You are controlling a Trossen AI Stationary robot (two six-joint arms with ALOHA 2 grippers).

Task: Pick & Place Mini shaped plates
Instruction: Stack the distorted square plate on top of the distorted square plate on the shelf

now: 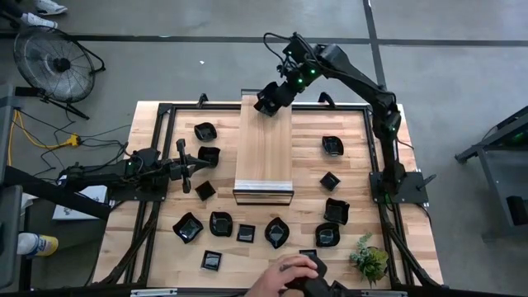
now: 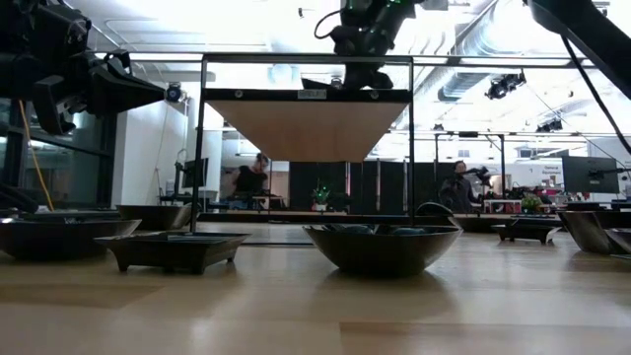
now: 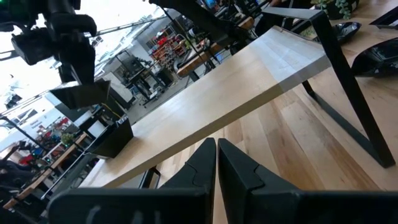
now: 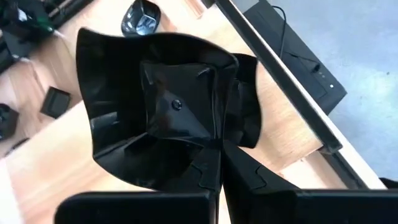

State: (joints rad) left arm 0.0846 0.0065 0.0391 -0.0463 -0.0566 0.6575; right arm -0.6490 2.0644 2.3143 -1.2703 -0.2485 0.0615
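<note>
Two grippers in play. Right gripper [image 1: 270,101] up over the far end of the raised wooden shelf [image 1: 264,144], pinched tight on the rim of a square black plate [image 4: 168,109], held clear above the wood. Left gripper [image 1: 183,167] parked raised beside the shelf, fingers pressed together, gripping nothing. More mini shaped plates [image 1: 221,223] scattered across the desk [image 1: 157,223]. Hand [image 1: 285,274] reaching in at the near edge, plant [image 1: 369,258] beside it.
</note>
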